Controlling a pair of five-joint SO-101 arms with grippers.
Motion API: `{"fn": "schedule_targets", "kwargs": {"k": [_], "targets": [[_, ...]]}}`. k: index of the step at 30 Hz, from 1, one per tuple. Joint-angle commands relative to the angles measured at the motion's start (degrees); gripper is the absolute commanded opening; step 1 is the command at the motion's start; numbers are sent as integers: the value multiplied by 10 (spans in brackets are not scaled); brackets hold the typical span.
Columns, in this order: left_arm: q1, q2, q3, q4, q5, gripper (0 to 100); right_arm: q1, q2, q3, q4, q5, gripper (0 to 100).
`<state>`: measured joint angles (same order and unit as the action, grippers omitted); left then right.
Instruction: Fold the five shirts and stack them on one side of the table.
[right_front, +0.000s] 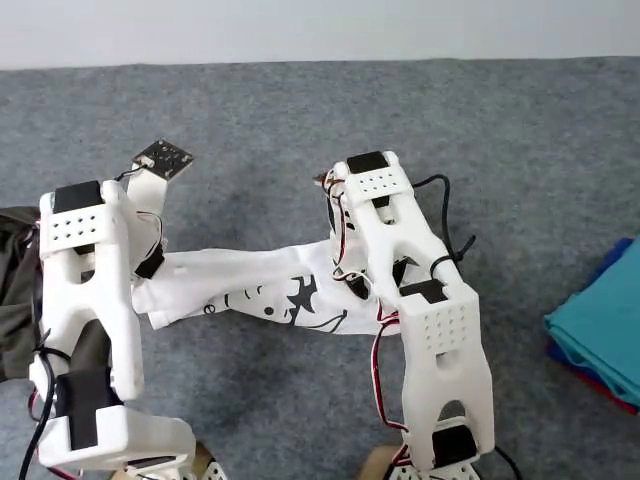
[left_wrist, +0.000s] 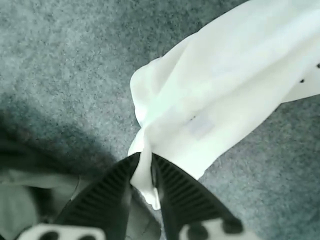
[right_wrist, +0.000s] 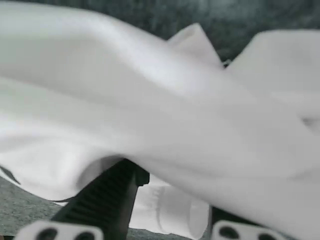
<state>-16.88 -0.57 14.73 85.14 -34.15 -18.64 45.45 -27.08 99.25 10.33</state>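
A white shirt (right_front: 255, 290) with black print lies between the two arms on the grey table. My left gripper (left_wrist: 146, 167) is shut on a bunched corner of the white shirt (left_wrist: 215, 95); in the high view this gripper (right_front: 150, 266) is at the shirt's left end. My right gripper (right_front: 348, 278) is closing on the shirt's right end. In the right wrist view the white shirt (right_wrist: 165, 115) drapes over my right gripper (right_wrist: 170, 172), with cloth bunched between its black fingers (right_wrist: 107, 195) and their tips covered.
A dark olive shirt (right_front: 15, 290) lies crumpled at the table's left edge, under the left arm. A pile of teal, blue and red cloth (right_front: 600, 320) sits at the right edge. Bare grey carpet (right_front: 300, 120) stretches across the far side.
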Motion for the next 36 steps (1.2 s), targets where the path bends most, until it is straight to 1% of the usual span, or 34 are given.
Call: {"fn": "schedule_targets", "kwargs": {"k": [1, 2, 4, 8, 13, 17, 22, 28, 31, 36], "targets": [[0, -4, -2, -11, 1, 1, 7, 7, -15, -3, 18, 45], [0, -4, -2, -11, 1, 1, 7, 7, -21, -1, 29, 6], [0, -4, -2, -11, 1, 1, 8, 7, -40, 21, 44, 20], [0, -6, -5, -10, 1, 1, 9, 0, -85, 35, 52, 10], [0, -11, -31, 11, 1, 1, 25, -71, -93, 35, 94, 10], [0, -11, -96, 58, 3, 1, 59, -143, -93, 35, 100, 10], [1, -11, -147, 80, 4, 1, 107, -190, -92, 35, 136, 10], [30, -11, -149, 100, 6, 1, 164, -192, -92, 18, 165, 10], [42, -11, -149, 97, 27, 2, 182, -192, -92, -7, 166, 10], [53, -11, -150, 99, 32, 2, 189, -181, -92, -35, 166, 15]]}}
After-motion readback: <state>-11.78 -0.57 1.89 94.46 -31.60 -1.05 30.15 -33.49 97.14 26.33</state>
